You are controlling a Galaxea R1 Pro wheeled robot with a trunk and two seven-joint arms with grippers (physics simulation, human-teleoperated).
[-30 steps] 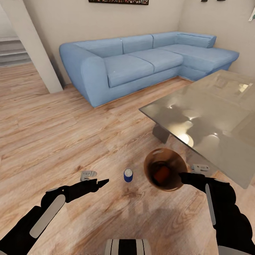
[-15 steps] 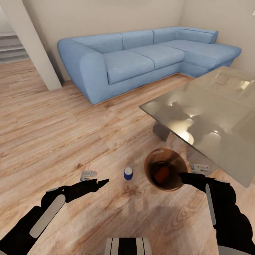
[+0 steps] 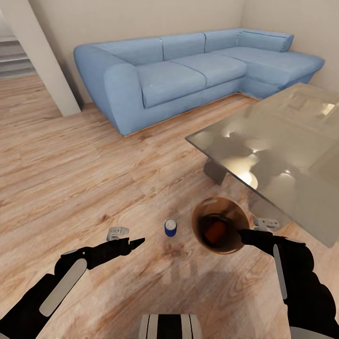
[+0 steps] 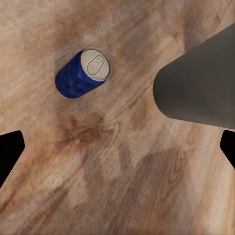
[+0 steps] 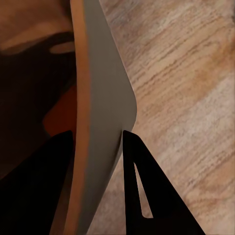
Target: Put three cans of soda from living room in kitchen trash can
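A dark blue can of soda (image 3: 170, 228) stands upright on the wood floor between my two arms; the left wrist view looks down on its silver top (image 4: 82, 73). The tash can (image 3: 220, 230), grey outside and copper inside, hangs at my right with an orange can (image 3: 215, 231) lying in it. My right gripper (image 3: 244, 234) is shut on its rim, the grey wall (image 5: 103, 112) pinched between the two black fingers (image 5: 134, 166). My left gripper (image 3: 134, 243) is open and empty, a short way to the left of the blue can. The bin's grey side (image 4: 196, 83) is also near it.
A blue corner sofa (image 3: 188, 70) runs along the far wall. The glossy low table (image 3: 278, 150) reaches in from the right, close behind the bin. A white pillar (image 3: 42, 61) and stairs (image 3: 16, 56) stand at the far left. Wood floor spreads to the left.
The whole view has shifted, so the sofa sits higher in the picture. Both arms and the held bin keep their place; the blue can now sits slightly higher in the picture.
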